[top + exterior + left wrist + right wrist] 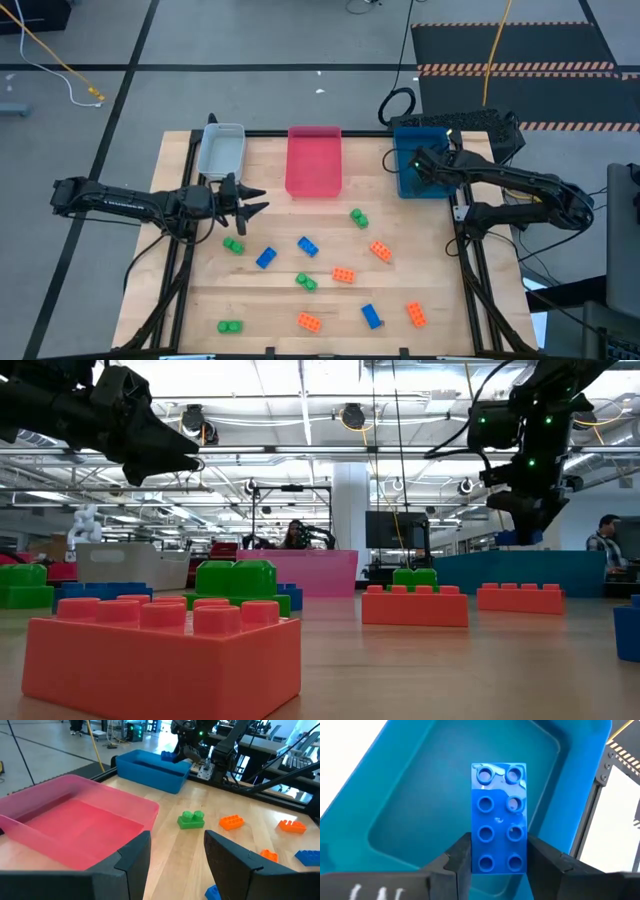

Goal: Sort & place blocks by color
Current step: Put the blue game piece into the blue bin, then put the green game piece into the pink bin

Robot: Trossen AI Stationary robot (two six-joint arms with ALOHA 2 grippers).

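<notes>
My right end effector (495, 855) pinches a blue block (499, 817) by its long sides, studs facing my wrist camera, hanging over the inside of the blue tray (415, 795). My left end effector (243, 203) hovers with fingers spread and nothing between them, near the grey tray (221, 150) and beside the pink tray (75, 815).

Risks, as I judge them:
- The block hangs roughly over the middle of the tray in my wrist view; let go from here it should clear the rim and land inside.
- Grip covers only the lower part of the block; it could pivot as the fingers part and land on edge.
- Dropped from a height, a light plastic brick may skip.

Remaining blocks lie scattered on the table, outside the trays: orange, green and blue mixed, e.g. a green one (191, 819) near the pink tray.

Surface: pale wood, dark frame. Room: open lab, grey floor, cables, a hazard-striped mat, people seated far behind.
</notes>
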